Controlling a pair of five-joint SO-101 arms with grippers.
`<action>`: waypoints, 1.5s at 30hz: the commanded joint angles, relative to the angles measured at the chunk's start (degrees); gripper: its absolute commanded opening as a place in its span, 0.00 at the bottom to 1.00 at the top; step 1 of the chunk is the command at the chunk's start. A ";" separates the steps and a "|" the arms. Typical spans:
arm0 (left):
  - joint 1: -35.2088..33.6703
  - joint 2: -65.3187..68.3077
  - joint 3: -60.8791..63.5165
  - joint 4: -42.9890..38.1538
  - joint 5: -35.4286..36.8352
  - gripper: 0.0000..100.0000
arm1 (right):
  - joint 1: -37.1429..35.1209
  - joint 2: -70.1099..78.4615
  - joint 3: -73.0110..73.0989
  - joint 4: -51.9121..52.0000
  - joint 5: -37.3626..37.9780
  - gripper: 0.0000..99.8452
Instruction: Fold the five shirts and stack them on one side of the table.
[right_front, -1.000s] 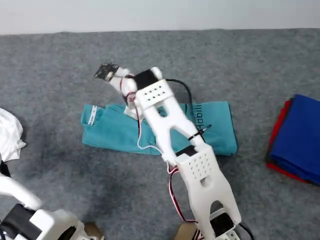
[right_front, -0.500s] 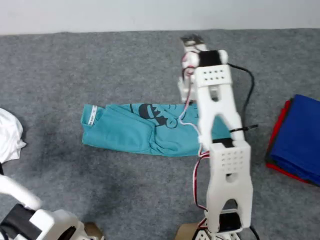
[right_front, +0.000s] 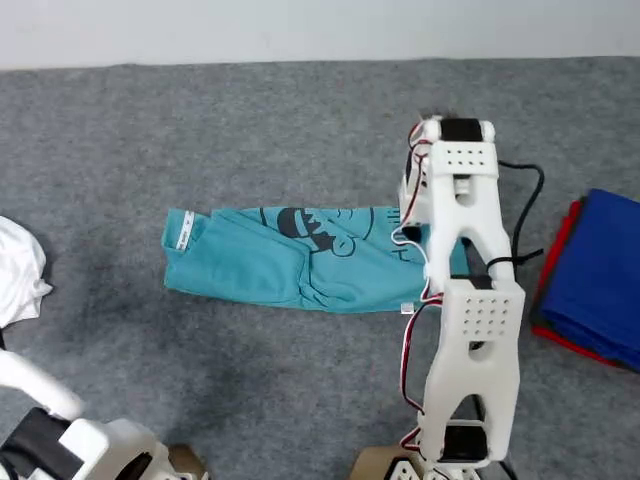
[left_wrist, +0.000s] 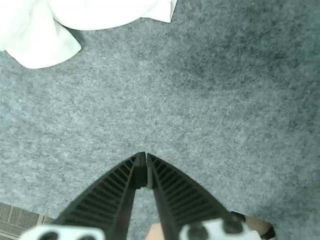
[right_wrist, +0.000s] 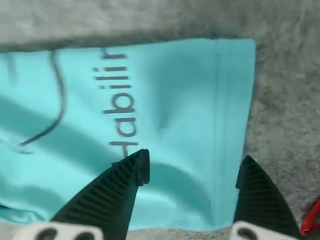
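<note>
Teal shirt (right_front: 300, 262) flat on grey table (right_front: 120, 120), folded lengthwise. R gripper (right_wrist: 195, 167) spread wide over hem end, prob. to pinch & fold across. L gripper (left_wrist: 146, 160) clamped empty nr white shirt (left_wrist: 100, 15). Folded stack (right_front: 595, 280) at R edge.

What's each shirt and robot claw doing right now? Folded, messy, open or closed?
teal shirt: folded into a long strip, lying flat.
white shirt: crumpled, not folded.
blue shirt: folded, on top of the stack.
red shirt: under the blue shirt, edge peeking out.
left gripper: shut, empty.
right gripper: open, above the teal shirt's hem.
</note>
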 joint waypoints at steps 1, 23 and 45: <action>0.18 -0.44 -1.89 0.70 -0.35 0.01 | 0.57 1.10 -0.35 -0.40 -0.79 0.29; 0.18 -0.44 -1.80 0.70 -0.26 0.01 | 1.19 7.34 -1.93 -1.89 3.52 0.01; 5.45 -0.44 -1.71 0.62 0.00 0.01 | 13.76 4.79 -19.87 2.95 20.31 0.01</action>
